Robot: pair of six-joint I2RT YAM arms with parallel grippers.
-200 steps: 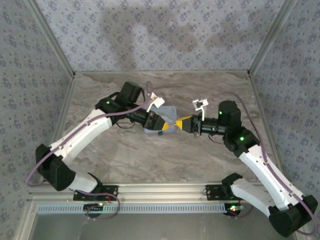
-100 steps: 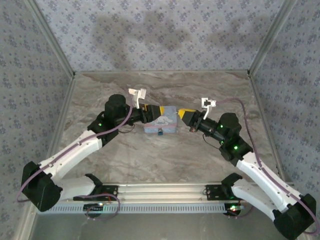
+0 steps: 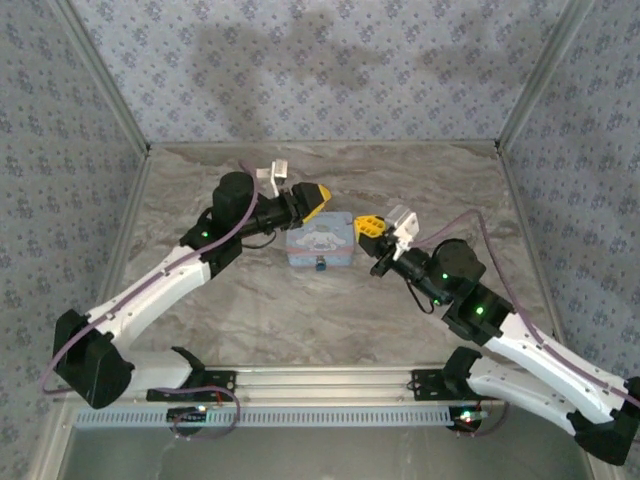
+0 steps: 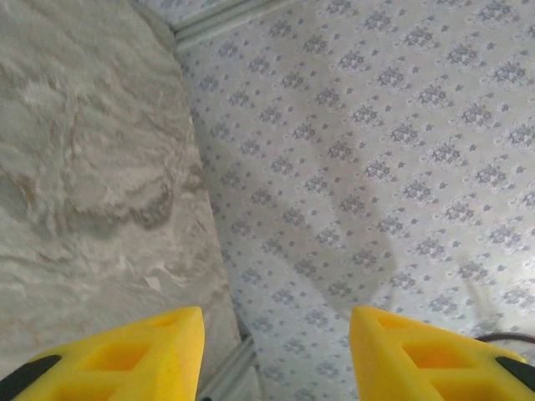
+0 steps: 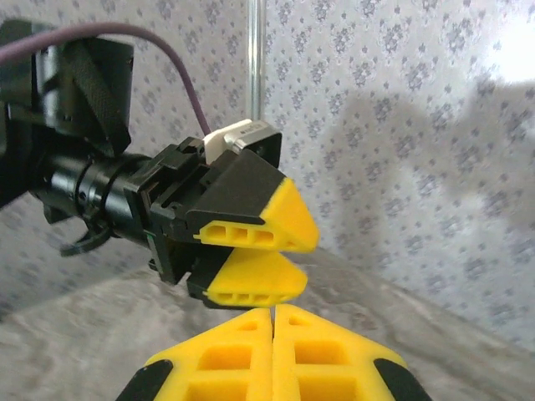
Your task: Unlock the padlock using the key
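I judge this the approach step, with the key most likely in my right pincer. My left pincer [image 3: 316,198] stands partly wide and empty; my right pincer [image 3: 369,226] is pressed tight, no key showing between its tips. The padlock [image 3: 320,266] sits on the box [image 3: 322,240], below and between the 2 pincers. The key itself I cannot see.

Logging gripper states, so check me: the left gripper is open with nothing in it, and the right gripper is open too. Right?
Not quite. The right gripper is shut: the right wrist view shows its yellow fingers pressed together with no gap. The left gripper is open with nothing in it, as you said.
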